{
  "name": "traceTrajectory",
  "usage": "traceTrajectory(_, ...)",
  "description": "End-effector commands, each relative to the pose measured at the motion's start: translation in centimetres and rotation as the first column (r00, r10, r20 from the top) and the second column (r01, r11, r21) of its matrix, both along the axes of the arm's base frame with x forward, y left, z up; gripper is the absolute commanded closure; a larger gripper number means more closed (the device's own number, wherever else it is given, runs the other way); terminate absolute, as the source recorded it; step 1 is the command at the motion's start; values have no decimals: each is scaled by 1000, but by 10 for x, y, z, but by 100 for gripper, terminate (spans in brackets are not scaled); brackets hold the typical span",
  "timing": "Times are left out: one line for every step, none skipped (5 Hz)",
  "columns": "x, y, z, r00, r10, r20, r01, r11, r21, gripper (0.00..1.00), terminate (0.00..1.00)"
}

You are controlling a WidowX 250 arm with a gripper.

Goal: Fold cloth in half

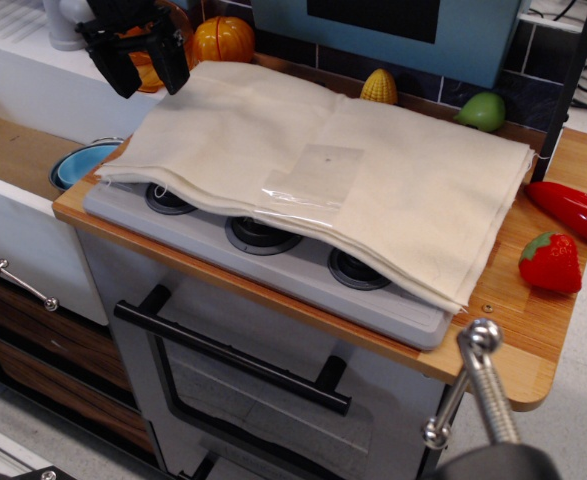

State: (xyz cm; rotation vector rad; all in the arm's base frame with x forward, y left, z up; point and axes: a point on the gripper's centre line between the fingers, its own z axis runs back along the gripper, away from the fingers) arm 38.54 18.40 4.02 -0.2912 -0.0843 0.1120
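Note:
The cream cloth (pixel 373 170) lies layered over the toy stovetop (pixel 273 250), covering most of it, with a shiny clear rectangular patch (pixel 308 180) near its middle. Its front edge hangs a little over the burners. My gripper (pixel 148 75) is black, at the top left, just above and beside the cloth's far left corner. Its two fingers point down with a gap between them and hold nothing.
An orange bowl (pixel 138 55) and a toy pumpkin (pixel 223 40) stand behind the gripper. A blue bowl (pixel 78 160) sits at the left. Toy corn (pixel 378 87), a green fruit (pixel 483 110), a red pepper (pixel 573 210) and a strawberry (pixel 551 262) lie at the right.

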Motion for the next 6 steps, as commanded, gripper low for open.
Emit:
traceTrajectory(1,-5,2,1000,-19,12,19,1000,0,0,0)
traceTrajectory(0,-6,-10,1000,-8,-1,8,1000,-9,100,0)
traceTrajectory(2,-6,-9,1000,4,12,-4,1000,-29,100,0)
traceTrajectory(2,-6,-8,1000,20,17,-20,999,-42,100,0)
traceTrajectory(4,-5,-11,999,31,9,-30,999,-45,100,0)
traceTrajectory(7,-11,7,999,0,41,2,999,-52,100,0)
